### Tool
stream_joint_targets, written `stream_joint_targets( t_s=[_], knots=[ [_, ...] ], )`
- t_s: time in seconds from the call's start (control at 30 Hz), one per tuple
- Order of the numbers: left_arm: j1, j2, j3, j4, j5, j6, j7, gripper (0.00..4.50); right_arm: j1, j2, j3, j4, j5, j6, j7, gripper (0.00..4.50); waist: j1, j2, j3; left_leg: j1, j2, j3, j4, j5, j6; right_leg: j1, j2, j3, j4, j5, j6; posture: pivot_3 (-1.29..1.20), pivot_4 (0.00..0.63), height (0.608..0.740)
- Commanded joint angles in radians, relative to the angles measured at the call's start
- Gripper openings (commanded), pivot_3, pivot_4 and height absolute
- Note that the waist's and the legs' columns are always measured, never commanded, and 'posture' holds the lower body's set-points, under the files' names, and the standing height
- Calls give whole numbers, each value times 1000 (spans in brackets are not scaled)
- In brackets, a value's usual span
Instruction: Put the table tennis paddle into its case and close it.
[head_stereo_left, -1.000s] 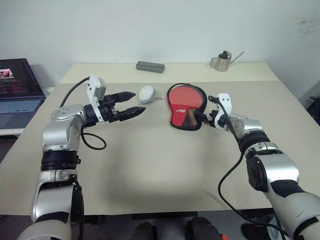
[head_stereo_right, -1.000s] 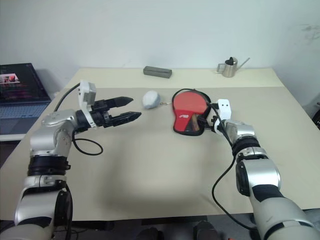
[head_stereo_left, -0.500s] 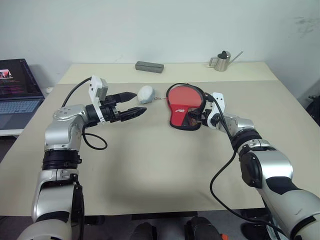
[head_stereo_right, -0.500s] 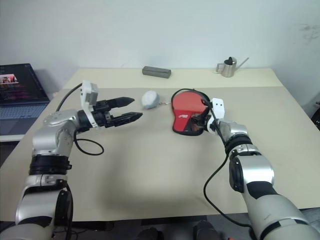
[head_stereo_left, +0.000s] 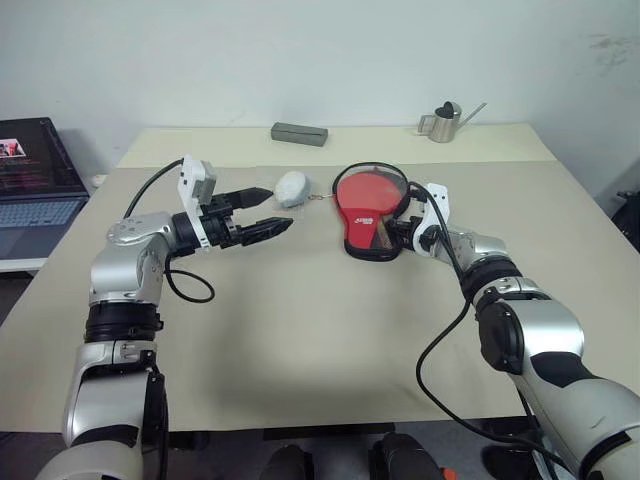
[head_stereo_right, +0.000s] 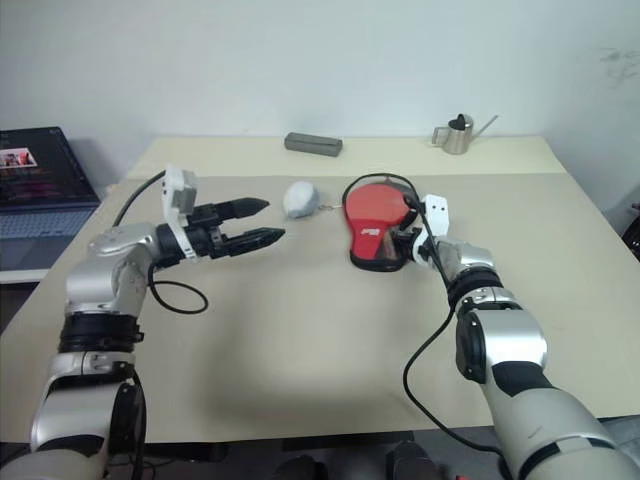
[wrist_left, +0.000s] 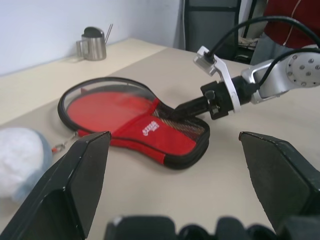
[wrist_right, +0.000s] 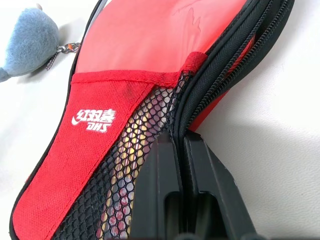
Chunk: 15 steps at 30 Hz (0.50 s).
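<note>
Nearest to me, my right gripper (wrist_right: 181, 165) has its two black fingers pressed together at the handle end of the case (head_stereo_left: 371, 212), pinched on the black zipper rim along the mesh pocket's outer side, across the mesh from the red lettered panel; from the wrist camera I judge it has the zip edge or the slider, though I cannot make out a pull tab, so I would not swear which. My left gripper (head_stereo_left: 255, 211) hangs above the table (head_stereo_left: 320, 330) well to the left of the case, fingers spread wide and holding nothing, pointing across toward the case. The case lies flat on the table toward the far middle. The table tennis paddle (wrist_left: 107, 106) is already inside: its red face shows through the clear side and the striped handle sits behind the mesh. So insertion looks done and I am on the closing step, with the zipper rim gaping along the side by my right fingers. Next I would need to draw the zip round the rim while the case stays put, which probably calls for the left gripper to come over and pin the round end. Just beyond the left fingertips sits a small pale plush toy (head_stereo_left: 292, 187) on a keyring, near the case's round end; at the far edge, a grey block (head_stereo_left: 300, 133) and a small metal watering can (head_stereo_left: 442, 122).
</note>
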Motion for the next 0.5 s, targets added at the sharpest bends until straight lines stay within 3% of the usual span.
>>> stream_joint_targets(
  t_s=[0.03,0.33,0.5],
  knots=[
    [4,15,20,-53,-27,-9,3,4500,-3,3,-21,-11,13,27,-19,7,0,0,0,0,0,0,0,0,0,0,0,0,0,0,0,0,150,740],
    [92,32,3,-161,-56,37,-21,4500,21,10,-27,-77,33,129,-15,7,0,0,0,0,0,0,0,0,0,0,0,1,0,0,0,0,150,740],
    [125,56,-23,-205,-70,83,-64,4500,85,1,2,-260,56,307,21,7,1,0,0,0,0,-1,0,0,1,0,0,1,0,0,0,0,150,740]
  ],
)
